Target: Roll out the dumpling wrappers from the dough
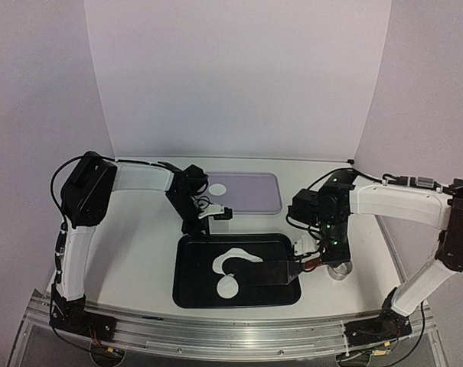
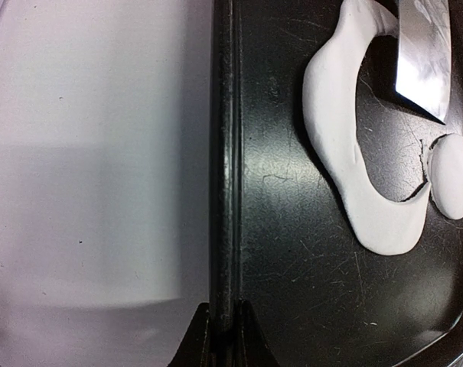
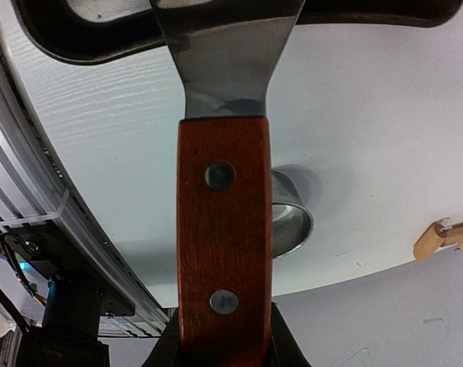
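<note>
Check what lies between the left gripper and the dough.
Only bare black tray. The left gripper clamps its rim; the dough lies further in, apart from the gripper. The left wrist view shows this.

left claw (image 2: 220, 327) pinching tray (image 2: 224, 153) rim, right claw (image 3: 224, 340) gripping spatula (image 3: 223, 206) handle

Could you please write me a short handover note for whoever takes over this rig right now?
Left hand: shut on the tray rim.
Right hand: shut on the scraper, blade inside the tray by the dough.
Done: one wrapper on the lilac mat; second wrapper cut, beside the dough in the tray.
Left: likely lift the second wrapper to the mat, then roll the leftover dough. Ring stands right of the tray.
</note>
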### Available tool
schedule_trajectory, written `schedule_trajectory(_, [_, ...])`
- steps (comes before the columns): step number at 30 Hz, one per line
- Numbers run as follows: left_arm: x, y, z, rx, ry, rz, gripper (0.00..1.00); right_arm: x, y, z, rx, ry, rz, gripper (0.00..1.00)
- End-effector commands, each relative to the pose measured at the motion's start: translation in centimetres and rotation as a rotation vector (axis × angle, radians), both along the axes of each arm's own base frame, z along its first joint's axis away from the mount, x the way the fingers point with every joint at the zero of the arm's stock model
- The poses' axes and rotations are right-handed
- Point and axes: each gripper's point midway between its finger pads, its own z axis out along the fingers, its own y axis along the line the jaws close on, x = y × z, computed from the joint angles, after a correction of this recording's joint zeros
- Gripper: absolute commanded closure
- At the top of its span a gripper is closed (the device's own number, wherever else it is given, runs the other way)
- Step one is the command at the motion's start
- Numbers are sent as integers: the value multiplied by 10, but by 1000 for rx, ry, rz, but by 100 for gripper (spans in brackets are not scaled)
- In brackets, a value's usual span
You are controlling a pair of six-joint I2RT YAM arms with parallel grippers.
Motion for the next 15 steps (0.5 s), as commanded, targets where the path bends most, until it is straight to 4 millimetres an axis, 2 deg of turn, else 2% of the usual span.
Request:
schedule_trajectory(1, [19,-5,11,-11,-102,-27,100,22,-4,33,-7,-147,-11,100])
schedule_trajectory(6, [18,-6,12,-15,-100,-29,100,47,15,44,41,-239,-15,100])
schedule_trajectory(11, [18,-6,14,-17,-102,-27,100,62,31,29,-9,-270,36,100])
schedule_trajectory(15, [18,-4,13,-12,-101,-26,100,61,42,21,-26,-269,121,100])
